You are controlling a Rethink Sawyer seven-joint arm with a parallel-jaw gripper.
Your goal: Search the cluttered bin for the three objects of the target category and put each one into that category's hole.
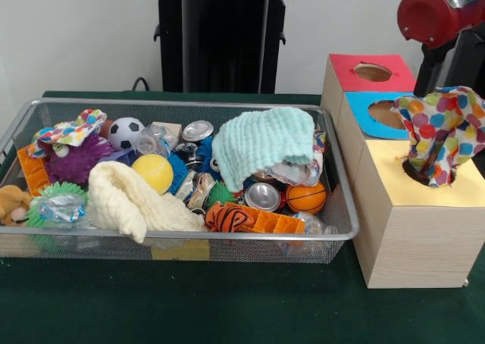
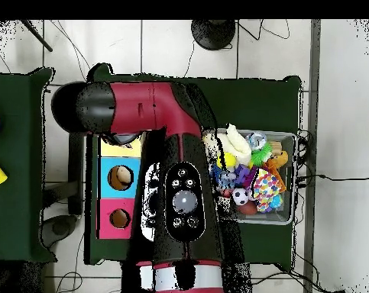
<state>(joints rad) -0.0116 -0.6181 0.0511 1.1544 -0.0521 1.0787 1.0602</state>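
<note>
The wire mesh bin (image 1: 182,239) holds mixed clutter. One polka-dot fabric piece (image 1: 70,132) lies at the bin's back left on a purple fuzzy toy; it also shows in the overhead view (image 2: 267,185). A second polka-dot piece (image 1: 441,124) hangs upright over the yellow-topped box (image 1: 413,230), its lower end in the hole (image 1: 418,176). My gripper holds it from behind, covered by the cloth. The red and black arm (image 1: 436,22) comes down at the top right. A dotted strip (image 1: 320,142) peeks out beside the mint cloth.
Blue-topped box (image 1: 360,109) and red-topped box (image 1: 345,70) stand behind the yellow one. The bin also holds a mint waffle cloth (image 1: 264,143), cream cloth (image 1: 129,200), balls and cans. In the overhead view the arm (image 2: 179,175) covers the yellow box and part of the bin.
</note>
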